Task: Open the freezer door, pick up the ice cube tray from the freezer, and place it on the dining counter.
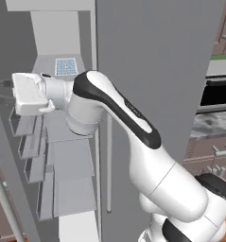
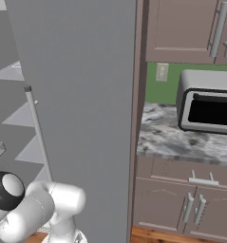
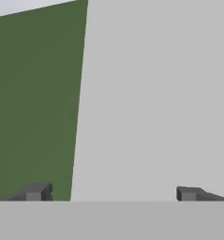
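Nearest the hand camera, the two dark fingers [image 3: 111,193] stand spread wide with nothing between them, facing a pale grey panel with a green surface to one side of it; what panel this is cannot be told from that view. From the left base view the white arm reaches leftward into the open freezer [image 1: 67,156], the hand [image 1: 29,93] level with the upper shelves and the door bins [image 1: 31,142] just below it. The ice cube tray [image 1: 66,66], pale blue with a grid of cells, lies flat on an upper shelf, above and beyond the fingers toward the back of the compartment, apart from them and untouched. The freezer door [image 1: 10,179] stands swung out along the left edge, so the opening step is judged complete and the step in hand is the approach to the tray. To do it well, the hand should likely rise to the tray's shelf and turn toward the back wall, keeping clear of the shelf edge and bins, then close across the tray's short side with the tray held level. The wide plain grey door [image 2: 81,118] with its bar handle [image 2: 39,133] remains shut beside the arm; a toaster oven [image 2: 207,102] sits on the marbled tabletop [image 2: 181,140] well to the right.
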Controlling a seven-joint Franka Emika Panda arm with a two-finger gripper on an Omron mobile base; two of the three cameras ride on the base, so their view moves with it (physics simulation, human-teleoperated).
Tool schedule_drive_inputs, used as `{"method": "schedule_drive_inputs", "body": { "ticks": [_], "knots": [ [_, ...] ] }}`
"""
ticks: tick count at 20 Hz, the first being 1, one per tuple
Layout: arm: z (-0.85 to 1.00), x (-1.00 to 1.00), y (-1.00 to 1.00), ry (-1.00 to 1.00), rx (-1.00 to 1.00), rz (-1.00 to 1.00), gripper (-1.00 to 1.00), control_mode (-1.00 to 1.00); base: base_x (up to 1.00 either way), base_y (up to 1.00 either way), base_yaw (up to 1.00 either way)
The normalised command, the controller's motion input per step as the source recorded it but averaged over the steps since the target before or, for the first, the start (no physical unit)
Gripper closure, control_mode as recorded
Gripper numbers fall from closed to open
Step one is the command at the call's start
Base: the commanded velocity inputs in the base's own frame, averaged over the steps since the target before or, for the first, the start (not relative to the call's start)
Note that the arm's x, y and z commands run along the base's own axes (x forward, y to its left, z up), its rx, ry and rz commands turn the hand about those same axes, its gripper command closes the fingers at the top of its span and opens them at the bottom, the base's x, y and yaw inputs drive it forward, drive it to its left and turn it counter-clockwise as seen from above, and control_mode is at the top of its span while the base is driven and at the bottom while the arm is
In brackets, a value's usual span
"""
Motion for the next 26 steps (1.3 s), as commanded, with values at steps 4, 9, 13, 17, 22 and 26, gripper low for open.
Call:
{"method": "schedule_drive_inputs", "body": {
  "ticks": [4, 9, 13, 17, 22, 26],
  "knots": [
    [0.16, -0.1, 0.47, 0.0, -0.1, 0.0, -1.0, -1.0, 0.0, 0.0, 0.0],
    [0.16, -0.09, 0.22, 0.01, -0.07, -0.04, -1.0, -1.0, 0.0, 0.0, 0.0],
    [0.44, -0.22, -0.72, 0.07, 0.0, -0.11, -1.0, -1.0, 0.0, 0.0, 0.0],
    [0.34, -0.1, -1.0, 0.07, 0.0, -0.11, -1.0, -1.0, 0.0, 0.0, 0.0],
    [0.13, -0.07, -1.0, 0.06, 0.0, -0.14, -1.0, -1.0, 0.0, 0.0, 0.0],
    [0.0, -0.01, -1.0, 0.09, 0.0, -0.19, -1.0, -1.0, 0.0, 0.0, 0.0]
  ]
}}
